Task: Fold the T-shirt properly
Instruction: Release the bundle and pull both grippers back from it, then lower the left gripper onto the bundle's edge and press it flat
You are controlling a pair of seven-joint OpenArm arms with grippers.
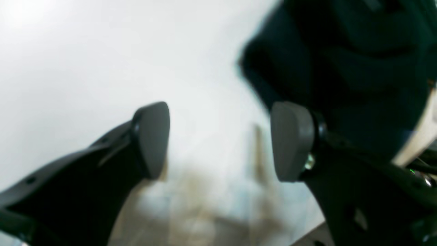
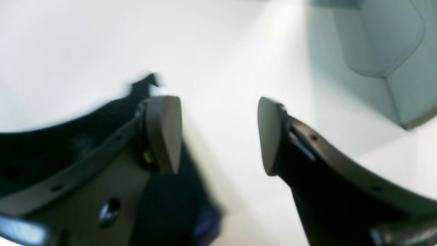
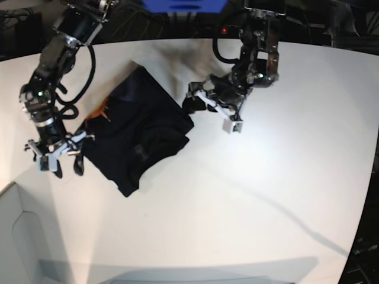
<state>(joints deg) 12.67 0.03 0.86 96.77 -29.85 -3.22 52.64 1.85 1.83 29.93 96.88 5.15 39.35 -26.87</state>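
Observation:
The black T-shirt (image 3: pixel 139 136) lies as a crumpled, partly folded bundle on the white table (image 3: pixel 284 177), with an orange mark (image 3: pixel 102 110) at its left side. My left gripper (image 3: pixel 198 100) hovers at the shirt's right edge. In the left wrist view that gripper (image 1: pixel 220 140) stands open with nothing between its pads, and the shirt (image 1: pixel 341 68) lies to its upper right. My right gripper (image 3: pixel 59 167) is at the shirt's lower left corner. Seen from its own wrist, the right gripper (image 2: pixel 218 135) is open and empty, and the shirt (image 2: pixel 41 147) shows behind its left finger.
A grey bin (image 3: pixel 18 236) stands at the table's front left corner, and it shows as a grey bin (image 2: pixel 385 51) at the upper right of the right wrist view. Cables and dark equipment (image 3: pixel 177 18) line the back edge.

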